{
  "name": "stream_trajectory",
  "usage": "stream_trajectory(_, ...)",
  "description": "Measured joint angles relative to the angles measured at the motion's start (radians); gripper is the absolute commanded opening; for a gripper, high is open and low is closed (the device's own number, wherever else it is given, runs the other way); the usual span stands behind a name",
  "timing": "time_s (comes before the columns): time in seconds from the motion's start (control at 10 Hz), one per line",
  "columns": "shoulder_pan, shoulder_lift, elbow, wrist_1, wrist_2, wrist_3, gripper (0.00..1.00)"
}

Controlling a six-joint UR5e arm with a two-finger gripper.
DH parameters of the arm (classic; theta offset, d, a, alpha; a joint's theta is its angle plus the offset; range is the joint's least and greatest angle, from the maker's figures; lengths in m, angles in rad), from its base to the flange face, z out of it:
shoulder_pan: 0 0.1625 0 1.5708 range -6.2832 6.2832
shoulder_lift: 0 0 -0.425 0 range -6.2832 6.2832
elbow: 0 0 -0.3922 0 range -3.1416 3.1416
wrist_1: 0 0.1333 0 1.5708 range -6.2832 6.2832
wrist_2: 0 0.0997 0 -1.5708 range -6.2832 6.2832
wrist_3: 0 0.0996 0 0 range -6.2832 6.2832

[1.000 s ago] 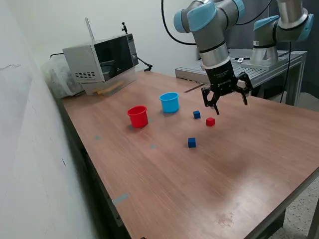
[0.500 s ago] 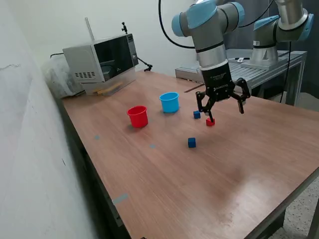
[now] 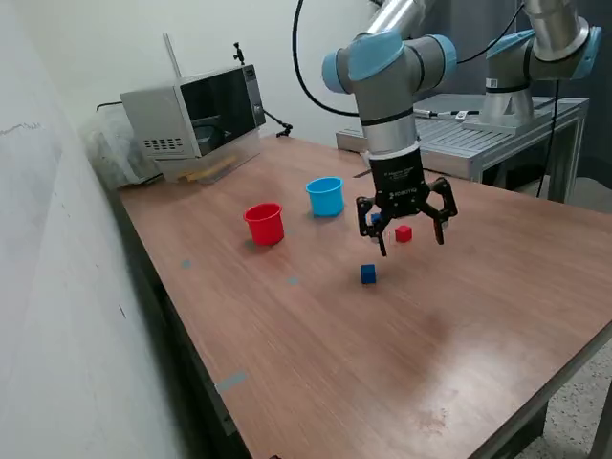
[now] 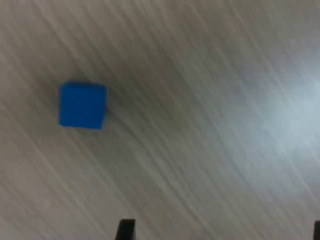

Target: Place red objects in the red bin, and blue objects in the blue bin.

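Hanging spread open and empty above the brown wooden worktop (image 3: 459, 316), the black two-finger hand (image 3: 411, 246) is seen with a small dark blue cube (image 3: 368, 274) lying on the worktop just toward the exterior view's left, below its fingertips.

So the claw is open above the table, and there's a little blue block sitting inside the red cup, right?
Not quite. The gripper is open above the table, but the blue cube is not in the red cup. It sits on the bare wood, apart from both cups. The exterior view shows this, and the wrist view shows a blue cube on wood.
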Motion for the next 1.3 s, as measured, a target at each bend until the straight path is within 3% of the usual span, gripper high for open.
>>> stream_trajectory(0.5,-0.061,0.022,0.008,-0.036,-0.040,0.001,1.00)
stream_trajectory(1.3,-0.064,0.042,0.045,-0.073,-0.044,0.020,1.00)
